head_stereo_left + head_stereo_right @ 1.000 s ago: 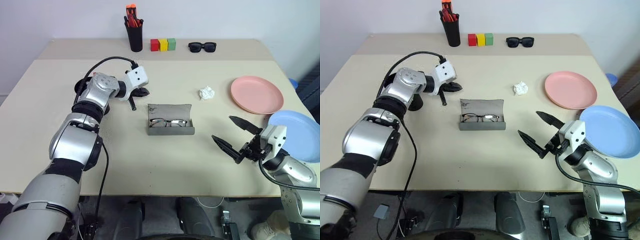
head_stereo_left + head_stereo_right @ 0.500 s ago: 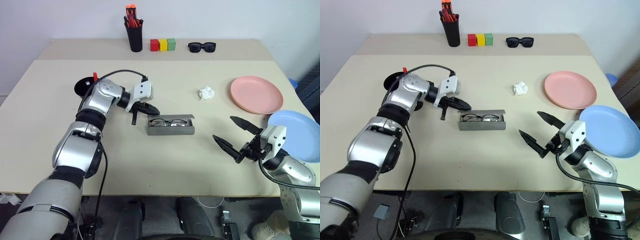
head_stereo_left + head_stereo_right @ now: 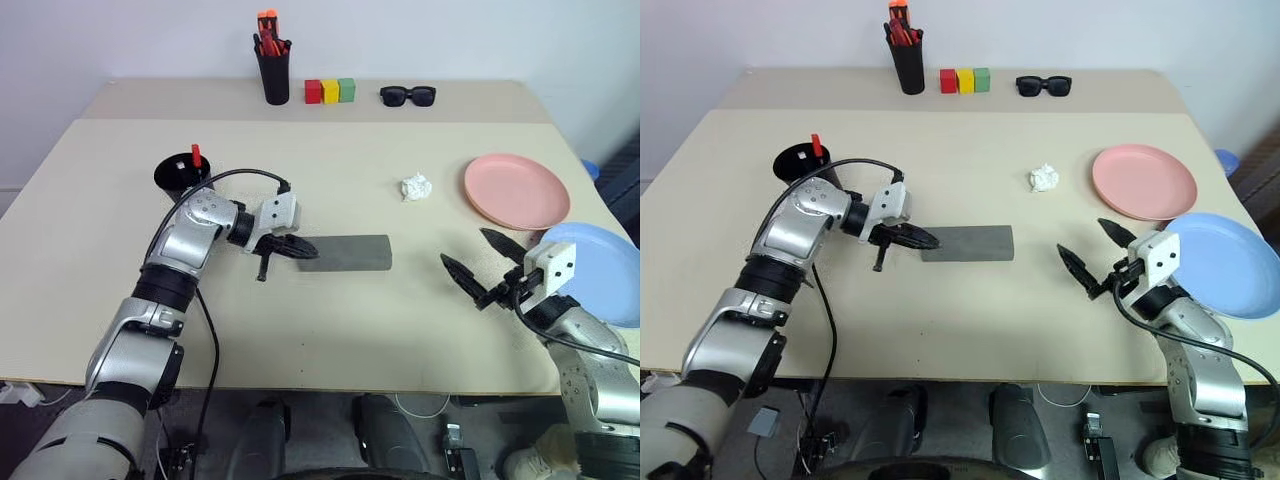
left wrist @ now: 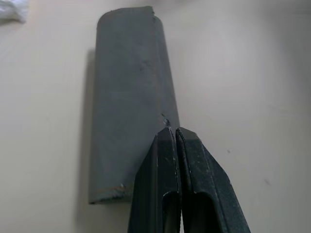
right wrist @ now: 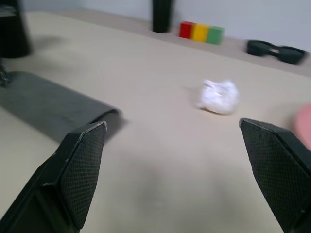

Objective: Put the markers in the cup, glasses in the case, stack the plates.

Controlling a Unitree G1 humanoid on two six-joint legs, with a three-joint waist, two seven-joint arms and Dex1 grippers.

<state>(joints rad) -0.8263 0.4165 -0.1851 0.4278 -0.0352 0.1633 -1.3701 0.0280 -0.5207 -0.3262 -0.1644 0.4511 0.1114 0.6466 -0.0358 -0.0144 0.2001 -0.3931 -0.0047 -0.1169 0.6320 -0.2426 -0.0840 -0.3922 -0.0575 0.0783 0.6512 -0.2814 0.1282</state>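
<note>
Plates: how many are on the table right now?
2. The pink plate lies flat near the table's right edge; the blue plate sits just in front of it, behind the right hand. They are not stacked.

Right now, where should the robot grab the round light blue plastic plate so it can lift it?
Probably by its raised rim, on the edge nearest the open right gripper. The round light blue plastic plate lies flat and shallow on the beige table, so only the thin rim offers a pinch. Come in low from the side, one finger under and one over.
</note>
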